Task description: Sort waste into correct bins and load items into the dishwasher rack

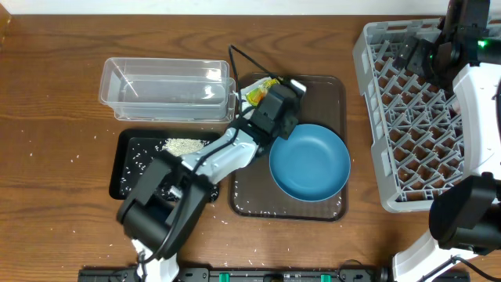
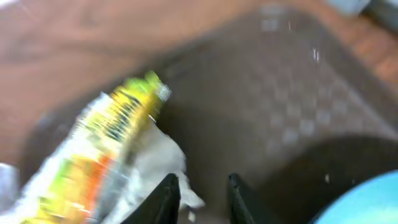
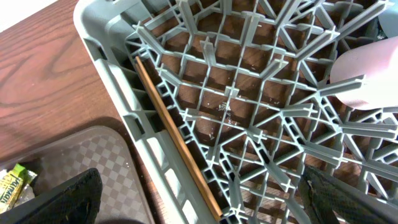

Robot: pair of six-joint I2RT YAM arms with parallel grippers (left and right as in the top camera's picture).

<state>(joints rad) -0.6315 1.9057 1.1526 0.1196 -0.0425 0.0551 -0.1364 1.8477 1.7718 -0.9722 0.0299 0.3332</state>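
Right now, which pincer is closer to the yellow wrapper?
Left. The left pincer is just beside the wrapper on the brown tray; the right pincer is far off, over the grey rack.

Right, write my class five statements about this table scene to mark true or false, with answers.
1. The blue bowl sits on the brown tray. True.
2. The rice is in the clear tub. False: the rice lies in the black tray, beside the clear tub.
3. A chopstick lies inside the rack along its wall. True.
4. The left gripper grips the wrapper. False: the left gripper is open, beside the wrapper.
5. The pink bowl is on the brown tray. False: the pink bowl sits in the rack.
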